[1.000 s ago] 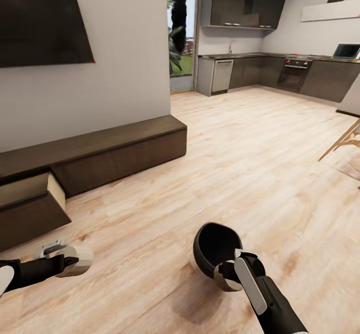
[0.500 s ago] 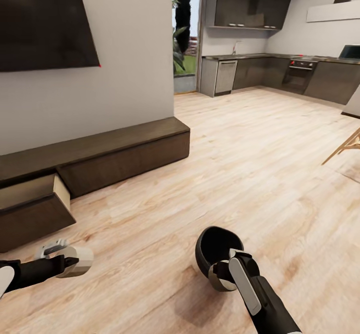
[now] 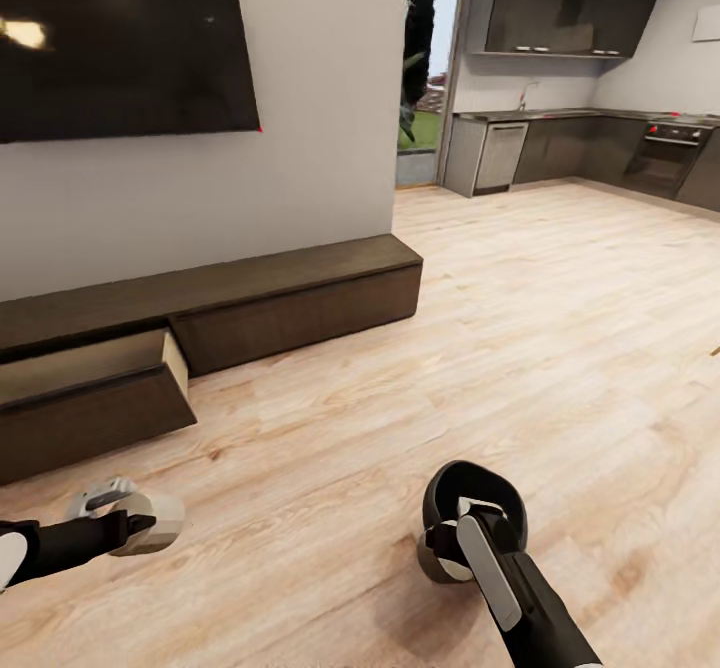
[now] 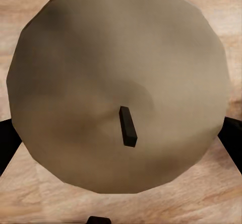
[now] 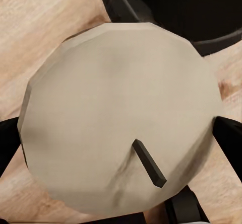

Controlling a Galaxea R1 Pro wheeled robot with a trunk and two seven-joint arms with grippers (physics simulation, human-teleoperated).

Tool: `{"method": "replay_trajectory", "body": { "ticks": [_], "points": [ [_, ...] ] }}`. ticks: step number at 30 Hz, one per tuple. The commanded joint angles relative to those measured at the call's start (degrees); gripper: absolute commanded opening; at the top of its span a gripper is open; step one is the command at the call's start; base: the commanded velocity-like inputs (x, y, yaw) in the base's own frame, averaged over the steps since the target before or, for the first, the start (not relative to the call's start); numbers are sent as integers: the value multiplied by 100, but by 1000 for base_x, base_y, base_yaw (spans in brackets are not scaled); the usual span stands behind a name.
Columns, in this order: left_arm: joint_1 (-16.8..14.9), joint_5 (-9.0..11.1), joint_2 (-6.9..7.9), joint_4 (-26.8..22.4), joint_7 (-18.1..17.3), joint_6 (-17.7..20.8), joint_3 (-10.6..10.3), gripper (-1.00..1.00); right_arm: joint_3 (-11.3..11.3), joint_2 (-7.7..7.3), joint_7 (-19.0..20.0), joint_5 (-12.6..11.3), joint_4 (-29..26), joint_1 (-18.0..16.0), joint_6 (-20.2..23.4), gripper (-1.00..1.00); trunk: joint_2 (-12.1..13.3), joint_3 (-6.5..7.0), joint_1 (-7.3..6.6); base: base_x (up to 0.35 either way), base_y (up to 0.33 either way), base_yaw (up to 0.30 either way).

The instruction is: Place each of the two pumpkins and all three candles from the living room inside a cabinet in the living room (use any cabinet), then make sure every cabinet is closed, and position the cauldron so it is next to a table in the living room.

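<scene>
Cream-white candles filled both grips: left gripper (image 3: 150, 526) clamped on one candle (image 4: 118, 85), right gripper (image 3: 450, 553) on another (image 5: 121, 123), beside the black cauldron (image 3: 472, 493) on the floor (image 3: 330, 468).

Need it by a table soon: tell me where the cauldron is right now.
In the head view the cauldron sits on the wooden floor at lower right, just beyond the right gripper and its candle.

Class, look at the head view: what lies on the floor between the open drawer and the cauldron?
Nothing: in the head view, only bare wood floor runs from the open drawer to the cauldron.
</scene>
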Motion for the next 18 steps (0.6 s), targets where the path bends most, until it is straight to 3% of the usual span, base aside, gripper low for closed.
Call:
{"method": "replay_trajectory", "body": {
  "ticks": [1, 10, 18],
  "points": [
    [-5, 46, 2, -2, 31, 25, 5, -100, 6, 0, -61, -61, -7, -3, 7, -100, -2, -5, -2, -124, 164, 282],
    [-5, 77, 6, -2, 30, 27, 10, -100, 7, 1, -69, -59, -7, -3, 7, -100, -2, -5, -2, -43, 286, 282],
    [-5, 87, 21, -2, 14, 21, 10, -100, 7, 1, -73, -52, -7, -3, 7, -100, -2, -5, -2, 196, 235, 282]
  ]
}}
